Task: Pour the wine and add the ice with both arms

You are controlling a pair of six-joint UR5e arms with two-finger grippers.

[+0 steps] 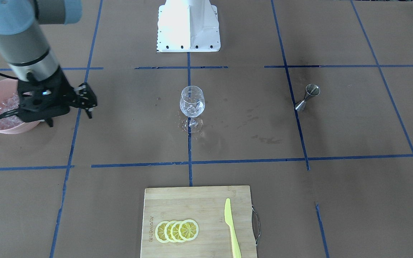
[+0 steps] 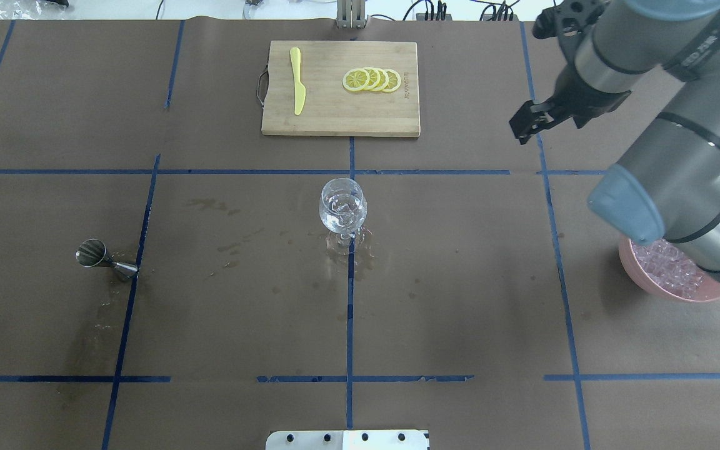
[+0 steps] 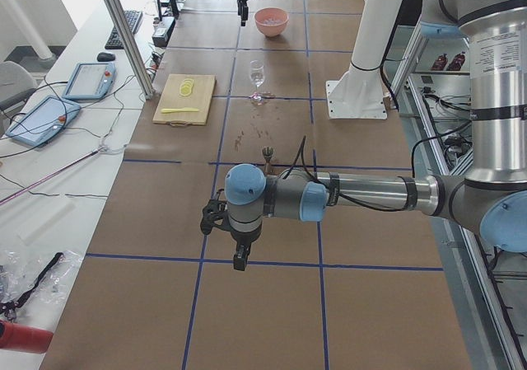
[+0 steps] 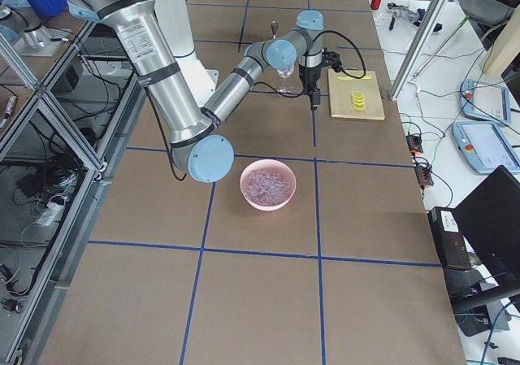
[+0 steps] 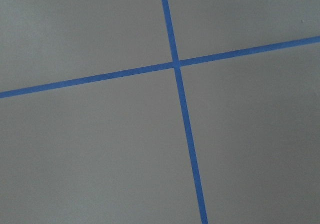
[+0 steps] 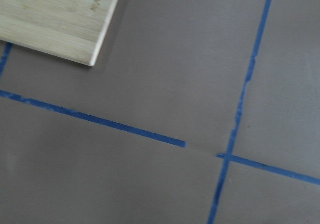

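Ice [image 1: 5,106] is heaped in a pink bowl [image 1: 11,128], which is set behind the right tool [image 1: 87,101] and to its right, on the robot's side of the desk [image 1: 353,208]. The right tool is held above the desk, beyond the bowl's rim, with its fingers pointed downward. It is parted wide, and nothing is gripped.

Well to that tool's left, a glass [image 1: 192,101] is stood upright on a line of blue tape [image 1: 189,172]. Clear, glinting contents are seen in it, but ice cannot be told from liquid there. Wet marks are spread round its foot. Farther left again, past the glass, a steel jigger [image 1: 308,96] is seen, stood upright.

Ahead of the right tool and to its left, at the desk's far edge, a wooden board [image 1: 192,200] is laid flat. Four overlapping lemon slices [image 1: 177,230] and a yellow knife [image 1: 232,229] are carried on it, the slices at the end nearer the tool. A corner of the board is caught in the right wrist view.

The left tool [image 3: 239,259] is shown only in the side view from the robot's left. It is hung high and pointed down over a tape line, well apart from every object. Whether it is parted or closed cannot be told. Only desk and crossed tape are shown in its wrist view.
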